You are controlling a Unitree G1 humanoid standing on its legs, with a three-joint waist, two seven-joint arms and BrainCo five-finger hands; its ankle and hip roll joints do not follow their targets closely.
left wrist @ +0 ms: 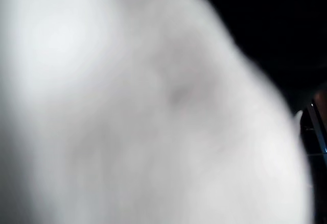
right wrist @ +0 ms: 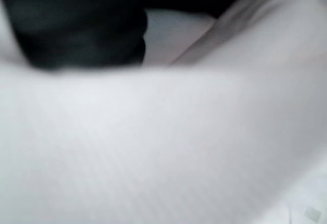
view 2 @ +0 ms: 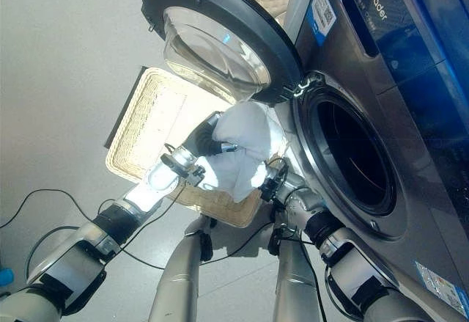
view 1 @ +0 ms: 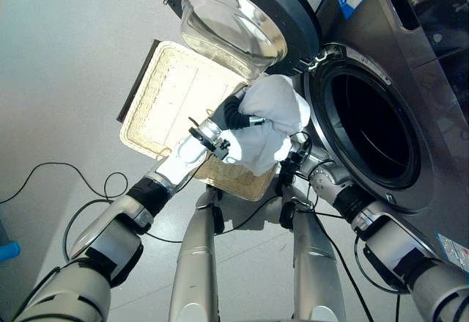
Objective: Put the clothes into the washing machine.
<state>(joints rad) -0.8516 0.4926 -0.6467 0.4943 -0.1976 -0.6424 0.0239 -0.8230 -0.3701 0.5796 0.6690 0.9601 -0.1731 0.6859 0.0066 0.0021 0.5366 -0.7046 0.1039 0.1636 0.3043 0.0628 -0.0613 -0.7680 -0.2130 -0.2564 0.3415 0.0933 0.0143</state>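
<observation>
The white clothes sit bunched in a rounded bundle near the middle of the frame, lifted between the two hands just left of the washing machine's round opening. The bundle is off the floor and still outside the drum, its right edge close to the grey rubber rim of the opening.

The left hand comes up from the lower left and presses into the left side of the bundle; its dark cover shows against the cloth, but its fingers are buried in the folds, so I cannot tell whether they are curled or straight. The right hand comes up from the lower right and sits under the lower right part of the bundle, beside the rim of the opening; its fingers are hidden by the cloth too, so its grip cannot be made out either. Both wrist views show pale cloth pressed up close to the cameras.

The washer door stands swung open in the upper middle of the frame, its glass bowl facing down and left, directly above the bundle. A flat woven basket lies on the grey floor behind and left of the clothes, in the centre-left of the frame, with a dark strip along its upper left edge.
</observation>
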